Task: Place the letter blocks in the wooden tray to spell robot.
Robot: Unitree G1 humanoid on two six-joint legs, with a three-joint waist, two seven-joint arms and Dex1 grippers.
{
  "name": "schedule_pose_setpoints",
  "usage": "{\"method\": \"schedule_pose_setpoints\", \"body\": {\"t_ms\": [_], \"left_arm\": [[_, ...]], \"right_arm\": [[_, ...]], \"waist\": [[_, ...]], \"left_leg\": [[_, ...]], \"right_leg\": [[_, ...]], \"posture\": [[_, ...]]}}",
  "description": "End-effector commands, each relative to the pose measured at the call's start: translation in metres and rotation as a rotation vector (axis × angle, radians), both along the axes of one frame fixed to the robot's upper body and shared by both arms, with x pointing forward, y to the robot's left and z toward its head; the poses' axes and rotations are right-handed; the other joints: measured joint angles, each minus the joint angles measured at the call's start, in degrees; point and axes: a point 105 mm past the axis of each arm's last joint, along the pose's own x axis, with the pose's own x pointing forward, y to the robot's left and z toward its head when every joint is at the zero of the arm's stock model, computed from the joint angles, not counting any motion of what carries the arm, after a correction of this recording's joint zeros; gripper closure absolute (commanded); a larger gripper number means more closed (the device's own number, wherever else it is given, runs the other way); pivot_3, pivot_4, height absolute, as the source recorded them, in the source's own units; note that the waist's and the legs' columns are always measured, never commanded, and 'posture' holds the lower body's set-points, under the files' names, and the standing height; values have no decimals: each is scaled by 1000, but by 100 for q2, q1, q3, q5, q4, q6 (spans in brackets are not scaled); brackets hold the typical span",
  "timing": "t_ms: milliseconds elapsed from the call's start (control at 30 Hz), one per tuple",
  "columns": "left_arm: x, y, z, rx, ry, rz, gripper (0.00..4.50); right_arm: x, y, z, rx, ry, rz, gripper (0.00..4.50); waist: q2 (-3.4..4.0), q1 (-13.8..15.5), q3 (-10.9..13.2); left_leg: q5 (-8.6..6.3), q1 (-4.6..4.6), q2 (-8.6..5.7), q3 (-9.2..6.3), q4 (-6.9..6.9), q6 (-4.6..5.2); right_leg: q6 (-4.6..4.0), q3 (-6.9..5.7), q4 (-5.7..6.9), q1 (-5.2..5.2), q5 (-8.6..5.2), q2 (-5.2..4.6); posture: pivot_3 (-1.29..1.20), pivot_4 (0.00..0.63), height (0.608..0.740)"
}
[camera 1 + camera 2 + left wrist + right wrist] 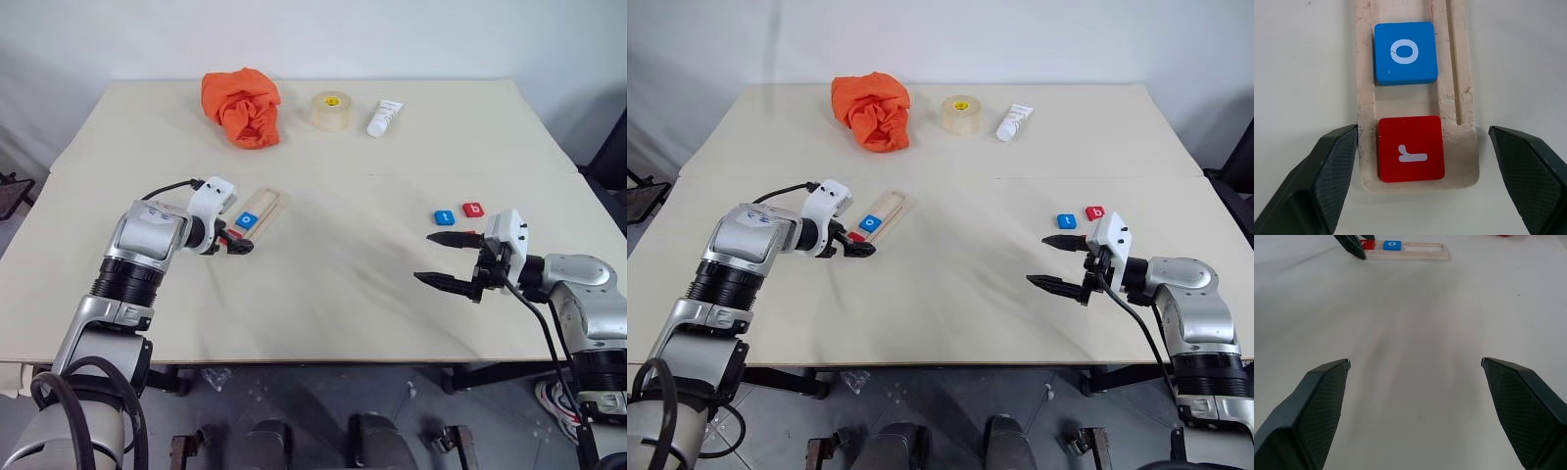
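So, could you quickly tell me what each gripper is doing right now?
Left gripper: open, jaws astride the red r block, holding nothing.
Right gripper: open, empty.

Far side of pale counter (323, 294): crumpled orange cloth (242, 106), heaped. Beside it, a roll of clear tape (332, 111), lying flat, yellow core showing. Just beyond the roll, a small white tube (384, 118), lying on its side, angled. The three apart, not touching.
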Motion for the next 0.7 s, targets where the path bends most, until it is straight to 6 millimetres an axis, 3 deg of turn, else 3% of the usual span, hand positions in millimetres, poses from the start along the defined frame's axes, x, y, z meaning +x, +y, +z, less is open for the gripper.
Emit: {"method": "schedule_pose_setpoints", "body": {"t_ms": [33,67,233,400,700], "left_arm": [[-3,9,-13,6,34,28,931],[-3,10,-13,8,27,27,1106],[-1,10,-14,40,-23,-32,1105],[0,-12,6,59,-160,-203,1105],[-21,-62,22,139,-271,-577,1105]], "right_arm": [[3,0,9,-1,-33,2,0],[3,0,10,-2,-34,1,0],[4,-3,11,-7,-38,-6,0],[4,-8,14,-17,-46,-10,0],[-5,-14,13,-18,-62,-35,0]], "waist": [[0,-2,0],[0,-1,0],[1,1,0],[1,1,0],[0,21,0]], "left_leg": [[0,0,0,0,0,0],[0,0,0,0,0,0],[0,4,0,1,6,0],[0,3,-1,1,13,0],[0,-7,-1,-2,10,0]], "right_leg": [[0,0,1,0,0,0],[0,0,1,0,0,0],[0,0,-1,2,0,0],[0,2,0,2,0,-3],[1,-2,-4,2,1,-4]], "posture": [[0,150,740],[0,150,740],[0,150,740],[0,150,740],[0,150,740]]}}
